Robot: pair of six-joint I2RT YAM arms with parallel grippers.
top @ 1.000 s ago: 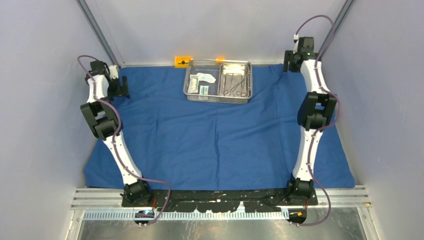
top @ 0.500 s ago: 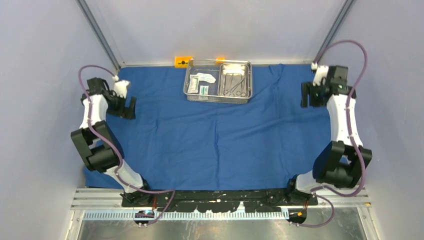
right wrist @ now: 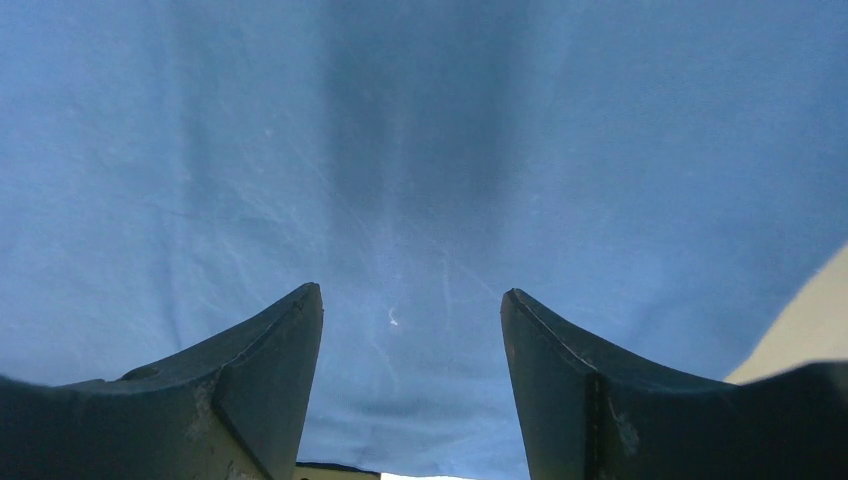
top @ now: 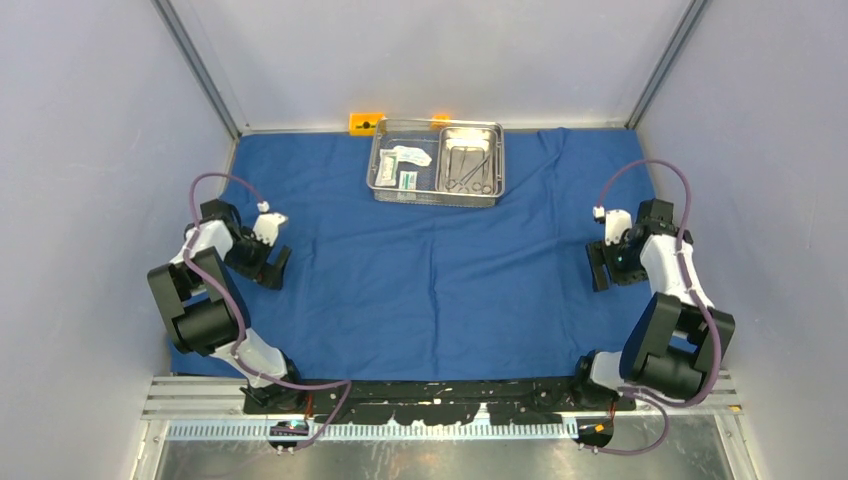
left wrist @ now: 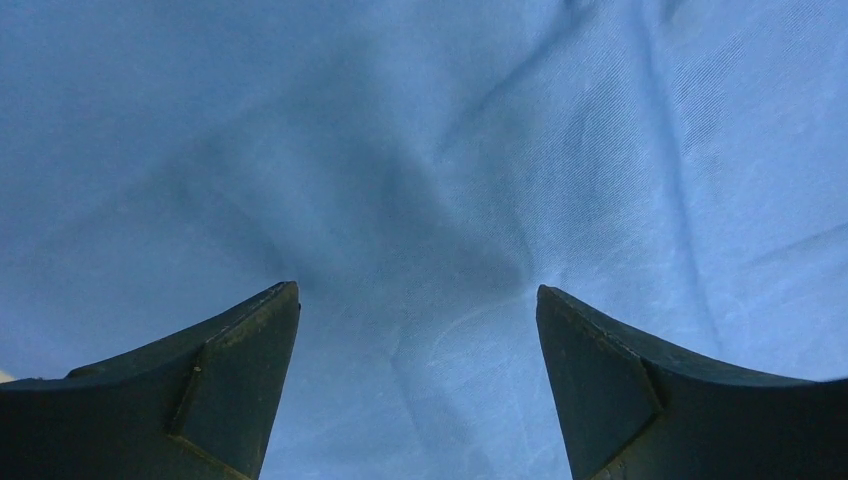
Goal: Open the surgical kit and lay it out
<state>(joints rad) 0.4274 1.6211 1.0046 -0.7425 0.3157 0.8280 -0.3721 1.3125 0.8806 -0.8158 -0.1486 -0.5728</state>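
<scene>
Pale grey walls (top: 90, 150) closed off the bench on three sides. The blue cloth wrap (top: 440, 280) lay spread open across nearly all of the tabletop, creased but flat. The steel mesh basket (top: 436, 199) sat on the wrap at its far edge, roughly centred and well apart from both of my arms. Its right half held the solid steel tray (top: 452, 150), with the thin scissors and forceps (top: 474, 172) lying inside; I could not resolve how many instruments there were. Its left half held the three white-green packets (top: 405, 166), flat and close together. Two small orange blocks (top: 366, 122) showed just behind the basket, against the far wall. My left pincer (top: 272, 264) hung over the wrap near its left edge, jaws wide, with only wrinkled blue cloth visible between my fingertips (left wrist: 240, 360). My right pincer (top: 599, 268) hung over the wrap near its right edge, jaws likewise wide and empty. A strip of pale surface (right wrist: 800, 320) showed past the cloth at the lower right of that wrist view. Whether either pincer touched the cloth, I could not tell.
</scene>
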